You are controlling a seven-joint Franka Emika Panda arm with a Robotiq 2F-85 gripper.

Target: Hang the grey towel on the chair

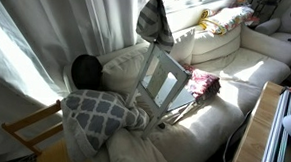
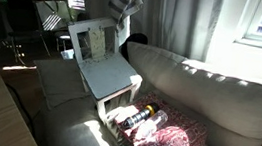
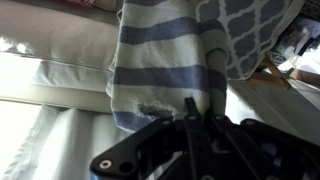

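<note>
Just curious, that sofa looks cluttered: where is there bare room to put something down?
Bare: the seat cushion between the reddish cloth and the sofa's far arm. Crowded: around the tilted white chair, between the patterned cushion and the bottle and cloth. The hand holds the striped towel above it.

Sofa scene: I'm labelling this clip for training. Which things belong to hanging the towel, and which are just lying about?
For the job:
grey towel, held up in the air
white chair, tilted on the sofa

Lying about:
patterned cushion
pink cloth
</note>
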